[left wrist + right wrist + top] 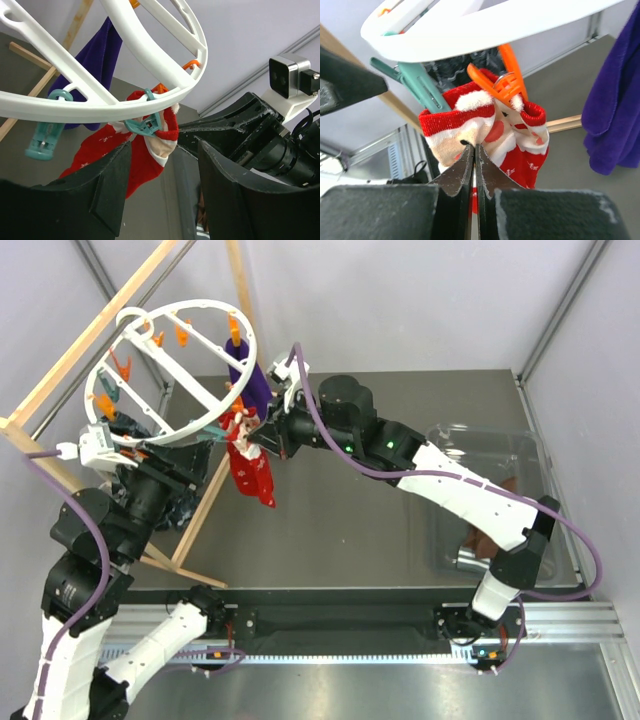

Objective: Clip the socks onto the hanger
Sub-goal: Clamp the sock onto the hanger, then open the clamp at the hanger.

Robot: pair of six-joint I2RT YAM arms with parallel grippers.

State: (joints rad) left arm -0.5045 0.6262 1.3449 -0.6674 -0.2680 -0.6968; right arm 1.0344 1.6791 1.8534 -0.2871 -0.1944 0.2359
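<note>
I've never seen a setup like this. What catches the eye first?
A bright red Santa sock dangles from a big white ring hanger at the left middle of the overhead view, gripped by an orange clip. The right hand is pinched shut on its cuff, while the left hand is open just below the ring. A purple sock hangs beside it.

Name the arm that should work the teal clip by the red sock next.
Left, likely. The left gripper is open, facing the teal clip under the hanger, while the right gripper is shut on the red sock, holding it up there.
</note>
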